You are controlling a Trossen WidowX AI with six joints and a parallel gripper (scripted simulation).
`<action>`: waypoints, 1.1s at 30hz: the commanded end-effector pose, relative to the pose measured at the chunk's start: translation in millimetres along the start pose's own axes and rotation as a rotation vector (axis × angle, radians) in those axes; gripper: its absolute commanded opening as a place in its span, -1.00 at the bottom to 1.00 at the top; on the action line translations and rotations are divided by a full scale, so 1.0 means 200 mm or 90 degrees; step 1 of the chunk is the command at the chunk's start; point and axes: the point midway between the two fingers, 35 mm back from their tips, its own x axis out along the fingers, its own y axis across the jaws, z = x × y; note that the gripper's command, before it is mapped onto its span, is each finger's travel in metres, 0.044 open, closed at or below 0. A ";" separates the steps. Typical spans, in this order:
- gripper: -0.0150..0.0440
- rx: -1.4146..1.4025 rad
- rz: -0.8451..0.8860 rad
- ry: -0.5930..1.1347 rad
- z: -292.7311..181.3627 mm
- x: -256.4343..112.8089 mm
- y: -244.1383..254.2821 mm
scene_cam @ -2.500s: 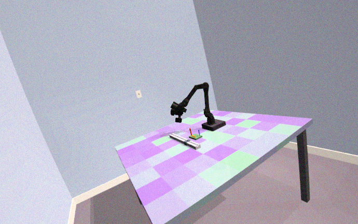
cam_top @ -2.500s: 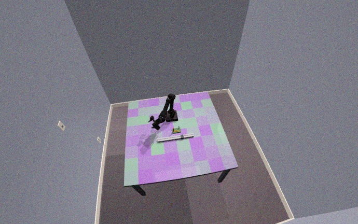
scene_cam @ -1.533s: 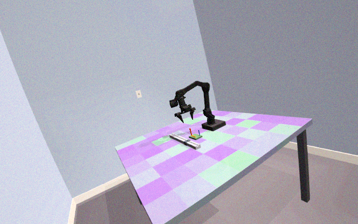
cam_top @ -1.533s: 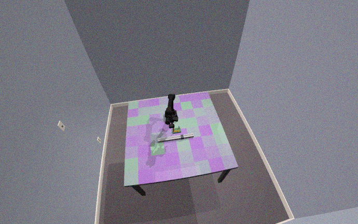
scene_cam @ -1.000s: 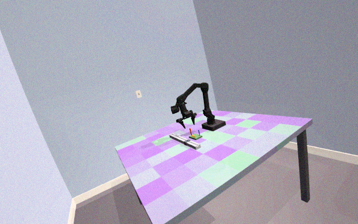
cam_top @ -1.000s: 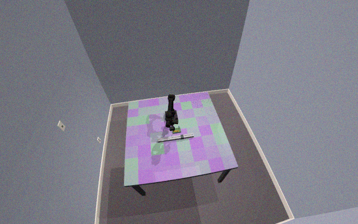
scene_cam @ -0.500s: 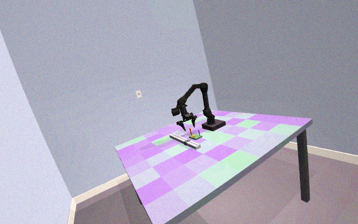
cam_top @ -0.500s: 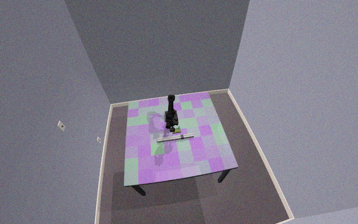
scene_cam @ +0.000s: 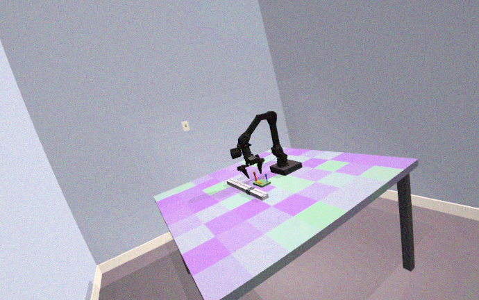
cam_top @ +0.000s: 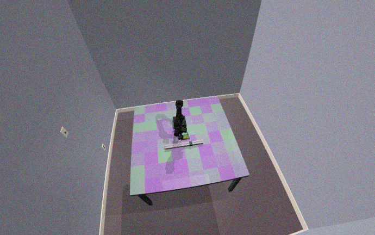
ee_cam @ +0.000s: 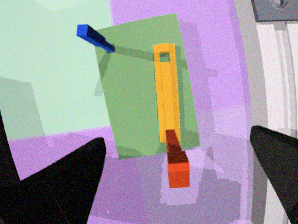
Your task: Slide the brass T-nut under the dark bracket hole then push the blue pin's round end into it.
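Observation:
My gripper [scene_cam: 254, 175] [ee_cam: 178, 139] is open and empty, its fingers wide apart above the orange handle [ee_cam: 178, 174]. The handle stands up from one end of the brass T-nut [ee_cam: 168, 95], a long yellow bar lying on the green tray [scene_cam: 264, 184] [ee_cam: 132, 110]. The blue pin [scene_cam: 266, 177] [ee_cam: 95, 37] stands upright at the tray's far corner in the wrist view. The aluminum rail [cam_top: 173, 146] [scene_cam: 237, 185] [ee_cam: 281, 75] lies beside the tray. The dark bracket [cam_top: 191, 143] [scene_cam: 249, 189] [ee_cam: 267, 13] sits across the rail; its hole shows partly at the wrist view's top edge.
The arm's dark base [scene_cam: 285, 167] stands on the patchwork table [cam_top: 171, 177] [scene_cam: 244, 226], on the tray's side of the rail. The right finger in the wrist view overlaps the rail in the picture. Shadows of the arm fall across the table and rail.

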 end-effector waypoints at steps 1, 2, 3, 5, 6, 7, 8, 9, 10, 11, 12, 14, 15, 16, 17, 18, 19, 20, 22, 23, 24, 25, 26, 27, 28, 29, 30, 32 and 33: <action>1.00 0.006 0.006 -0.004 -0.01 0.04 0.01; 1.00 0.006 0.006 -0.004 -0.01 0.05 0.01; 1.00 0.006 0.006 -0.004 -0.01 0.05 0.02; 0.91 0.006 0.006 -0.004 -0.01 0.05 0.02; 0.82 0.006 0.006 -0.004 -0.01 0.05 0.02; 0.73 0.006 0.006 -0.004 -0.01 0.05 0.02; 0.64 0.006 0.006 -0.004 -0.01 0.05 0.02; 0.56 0.006 0.006 -0.004 -0.01 0.05 0.02; 0.47 0.006 0.006 -0.004 -0.01 0.05 0.02; 0.38 0.006 0.006 -0.004 -0.01 0.05 0.02; 0.29 0.006 0.006 -0.004 -0.01 0.05 0.02; 0.11 0.006 0.006 -0.004 -0.01 0.05 0.02; 0.02 0.006 0.006 -0.004 -0.01 0.05 0.02; -0.07 0.006 0.006 -0.004 -0.01 0.05 0.02; -0.16 0.006 0.006 -0.004 -0.01 0.05 0.02; -0.25 0.006 0.006 -0.004 -0.01 0.05 0.02; -0.33 0.006 0.006 -0.004 -0.01 0.05 0.02; -0.42 0.006 0.006 -0.004 -0.01 0.05 0.02; -0.60 0.006 0.006 -0.004 -0.01 0.05 0.02; -0.69 0.006 0.006 -0.004 -0.01 0.05 0.02; -0.78 0.006 0.006 -0.004 -0.01 0.05 0.02; -0.87 0.006 0.006 -0.004 -0.01 0.05 0.02; -0.96 0.006 0.006 -0.004 -0.01 0.05 0.02; -1.00 0.006 0.006 -0.004 -0.01 0.05 0.02; -1.00 0.006 0.006 -0.004 -0.01 0.05 0.02; -1.00 0.006 0.006 -0.004 -0.01 0.05 0.02; -1.00 0.006 0.006 -0.004 -0.01 0.05 0.02; -1.00 0.011 0.003 -0.004 -0.01 0.05 0.01; -1.00 0.015 0.001 -0.004 0.00 0.05 0.01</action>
